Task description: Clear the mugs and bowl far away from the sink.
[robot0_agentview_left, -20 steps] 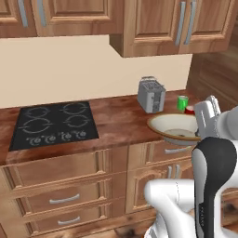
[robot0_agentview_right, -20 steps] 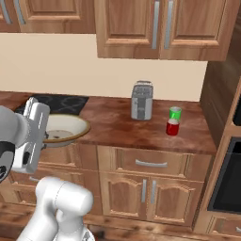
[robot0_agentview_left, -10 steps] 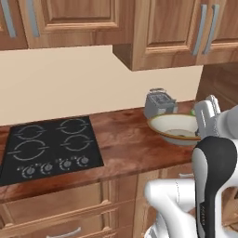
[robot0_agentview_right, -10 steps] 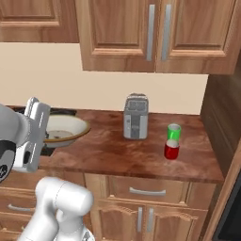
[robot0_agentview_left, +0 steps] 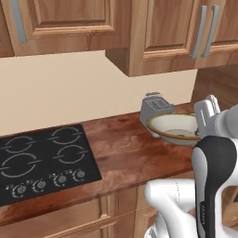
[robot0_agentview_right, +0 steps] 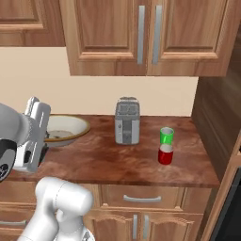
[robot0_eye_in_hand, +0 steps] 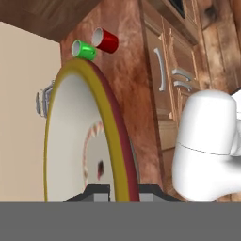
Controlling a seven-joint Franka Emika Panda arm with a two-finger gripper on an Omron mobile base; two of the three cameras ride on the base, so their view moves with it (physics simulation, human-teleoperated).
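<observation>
While the base sits in front of the wooden counter point(robot0_agentview_right: 108, 162), I see my gripper point(robot0_eye_in_hand: 120, 188) clamped on the near rim of the bowl point(robot0_eye_in_hand: 75, 141), one dark finger tip on either side of the tan edge. The jaws are nearly together, with just the thickness of the rim between them. In the hand view the bowl stands almost on edge (that is the camera's roll, not the bowl's true pose), its cream inside facing left and a dark spot low in its middle.

From the left base view the bowl point(robot0_agentview_left: 175, 128) appears level and held just above the counter point(robot0_agentview_left: 125, 155), with the white wrist beside it on the right. From the right base view the bowl point(robot0_agentview_right: 63, 130) sits at the left end of the counter, partly behind the hand.

Just beyond the bowl stands a silver toaster point(robot0_agentview_right: 127, 121), upright, near the back wall; in the left base view the toaster point(robot0_agentview_left: 155, 106) is directly behind the bowl. Farther right along the counter are the two mugs, well apart from the bowl: the red mug point(robot0_agentview_right: 165, 154) nearer the front edge and the green mug point(robot0_agentview_right: 166, 136) just behind it, close enough that I cannot tell whether they touch.

At the far left of the left base view lies a black stovetop point(robot0_agentview_left: 39, 160) with four ring burners. Wooden wall cabinets point(robot0_agentview_right: 141, 35) hang above it all.
</observation>
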